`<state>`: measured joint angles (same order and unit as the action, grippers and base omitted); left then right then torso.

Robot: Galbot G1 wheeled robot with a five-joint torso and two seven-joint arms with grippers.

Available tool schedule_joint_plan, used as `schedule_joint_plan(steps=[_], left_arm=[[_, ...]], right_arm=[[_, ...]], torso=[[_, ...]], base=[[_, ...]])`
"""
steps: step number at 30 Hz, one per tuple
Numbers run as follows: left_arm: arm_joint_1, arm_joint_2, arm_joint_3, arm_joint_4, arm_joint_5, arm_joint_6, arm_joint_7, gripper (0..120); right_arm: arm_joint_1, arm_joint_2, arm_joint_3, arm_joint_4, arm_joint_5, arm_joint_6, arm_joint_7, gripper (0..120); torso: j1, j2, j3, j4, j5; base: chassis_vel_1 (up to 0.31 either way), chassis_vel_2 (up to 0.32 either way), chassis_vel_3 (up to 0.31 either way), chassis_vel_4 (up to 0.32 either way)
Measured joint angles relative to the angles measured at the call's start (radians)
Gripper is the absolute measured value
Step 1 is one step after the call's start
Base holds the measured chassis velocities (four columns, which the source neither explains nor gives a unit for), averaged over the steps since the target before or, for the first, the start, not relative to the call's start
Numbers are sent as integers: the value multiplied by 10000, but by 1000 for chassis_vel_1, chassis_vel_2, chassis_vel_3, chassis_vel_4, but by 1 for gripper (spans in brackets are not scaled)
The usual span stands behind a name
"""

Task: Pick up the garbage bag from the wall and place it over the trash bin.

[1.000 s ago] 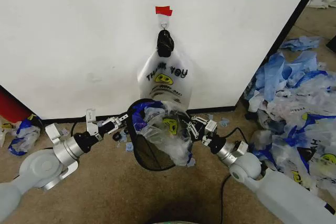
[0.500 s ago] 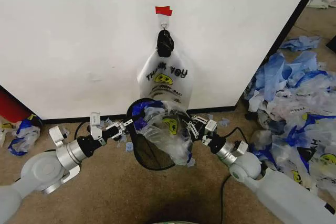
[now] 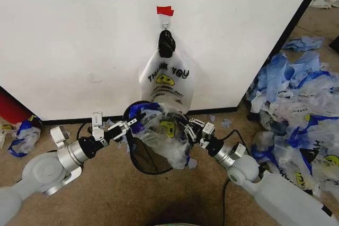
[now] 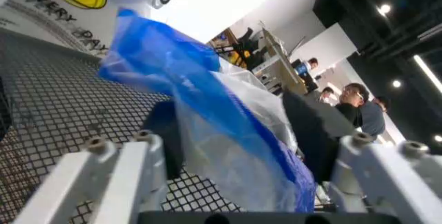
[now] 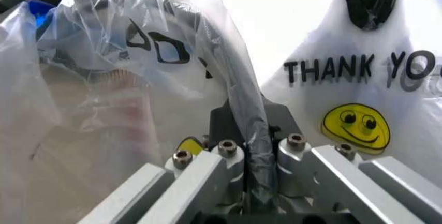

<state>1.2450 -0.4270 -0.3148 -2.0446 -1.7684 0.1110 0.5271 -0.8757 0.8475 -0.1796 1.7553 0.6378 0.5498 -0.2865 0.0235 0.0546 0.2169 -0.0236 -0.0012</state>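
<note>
The garbage bag (image 3: 168, 130) lies crumpled over the rim of the black mesh trash bin (image 3: 144, 158), which stands on the floor at the foot of the white wall (image 3: 79, 41). My right gripper (image 3: 186, 127) is at the bin's right rim, shut on a fold of the bag's clear film (image 5: 252, 125). At the left rim my left gripper (image 3: 128, 126) is open, and the bag's blue handle (image 4: 207, 105) sits between its fingers (image 4: 169, 141) with the mesh (image 4: 55, 79) behind.
A flat white "THANK YOU" bag (image 3: 166, 83) hangs from a hook (image 3: 166, 25) under red tape (image 3: 164, 10), just above the bin. A heap of blue-and-white bags (image 3: 296, 109) covers the floor on the right. Another loose bag (image 3: 21, 133) lies far left.
My left gripper has moved right to the bin's rim and now straddles the blue handle. The right gripper and the bag have shifted slightly left.
</note>
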Motion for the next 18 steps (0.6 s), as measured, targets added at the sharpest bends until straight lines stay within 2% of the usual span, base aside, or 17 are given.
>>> schedule_joint_plan(steps=[4,6,12,18], left_arm=[[-7,47,-9,9,-22,-52,-52,31],[-11,53,-9,8,-24,-58,-66,28],[85,82,-43,-13,-22,-154,-161,3],[100,127,-53,-10,-4,-227,-246,0]], right_arm=[[21,31,-16,-61,-12,0,0,1],[34,40,-22,-71,-14,0,0,1],[86,35,-41,-116,-1,-1,-9,1],[50,-31,22,-131,18,17,-25,1]], torso=[[0,0,0,0,0],[0,0,0,-1,1],[0,0,0,0,1],[0,0,0,-1,1]], base=[[0,0,0,0],[0,0,0,0],[0,0,0,0],[0,0,0,0]])
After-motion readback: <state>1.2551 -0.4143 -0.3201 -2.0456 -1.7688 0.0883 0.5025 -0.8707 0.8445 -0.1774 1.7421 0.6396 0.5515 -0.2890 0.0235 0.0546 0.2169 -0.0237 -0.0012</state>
